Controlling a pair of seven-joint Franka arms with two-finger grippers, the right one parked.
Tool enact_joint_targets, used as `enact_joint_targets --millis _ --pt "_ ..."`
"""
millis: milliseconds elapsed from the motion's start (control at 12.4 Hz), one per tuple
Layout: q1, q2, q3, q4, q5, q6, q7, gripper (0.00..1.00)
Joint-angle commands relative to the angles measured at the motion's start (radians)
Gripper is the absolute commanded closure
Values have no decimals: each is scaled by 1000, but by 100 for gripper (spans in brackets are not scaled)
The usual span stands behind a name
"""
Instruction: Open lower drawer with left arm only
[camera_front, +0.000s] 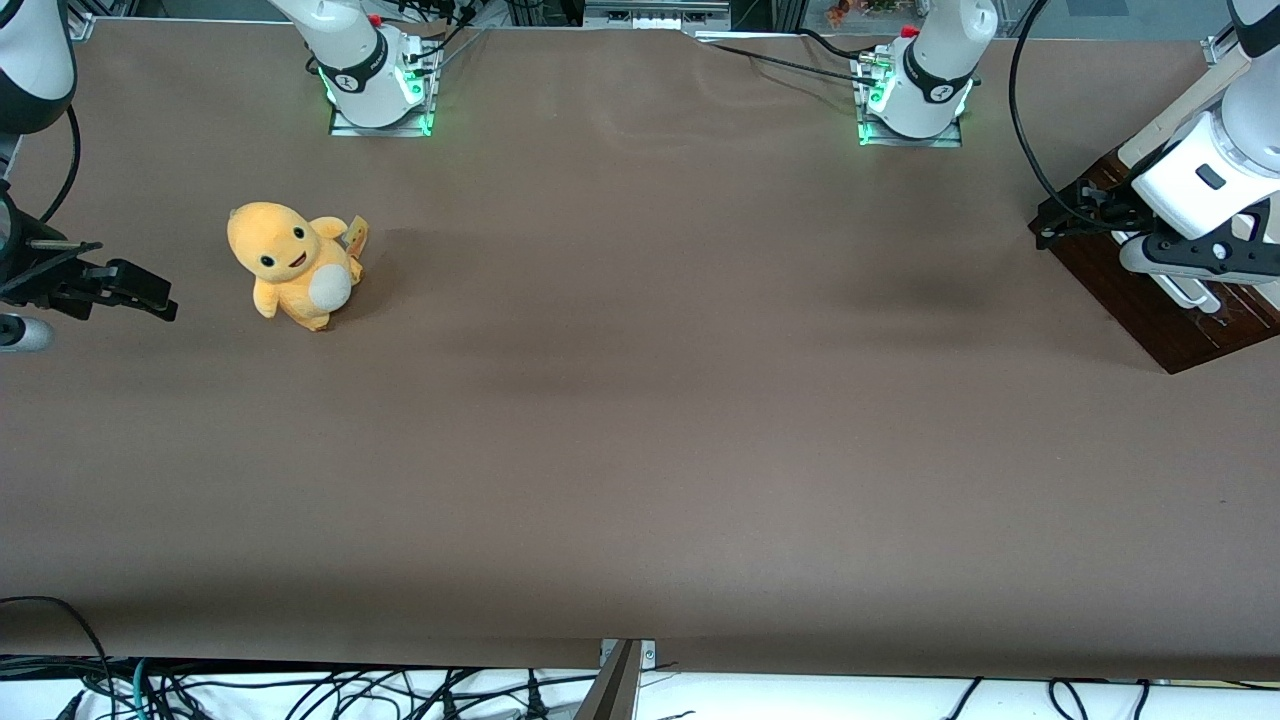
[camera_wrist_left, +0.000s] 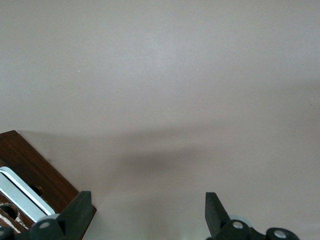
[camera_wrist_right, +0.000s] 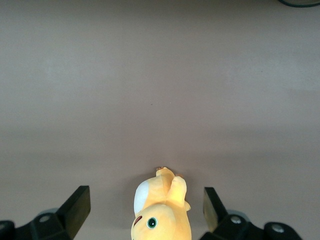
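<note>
Where the wide brown matte counter (camera_front: 640, 420) fills the front frame, cables trail along its lower edge and two arm bases glow green at the top. At the right edge, cut off by the frame, the dark brown wooden drawer front (camera_front: 1150, 310) lies under the glossy white left arm (camera_front: 1215, 165). Its black two-finger end effector (camera_wrist_left: 147, 212) hovers above the whitish bar handle (camera_wrist_left: 22, 192), fingers spread apart. A yellow plush toy (camera_front: 293, 263) sits at upper left.
</note>
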Motion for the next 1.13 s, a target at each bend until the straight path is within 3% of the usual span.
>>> enact_joint_targets --millis 0,323,887,1048 --pt "-3 3 1 8 -7 -12 -30 0" --pt "-17 23 -2 7 48 -12 -141 0" --pt "-72 156 -16 21 372 -124 -282 0" --pt "-80 205 -17 21 431 -196 -317 0"
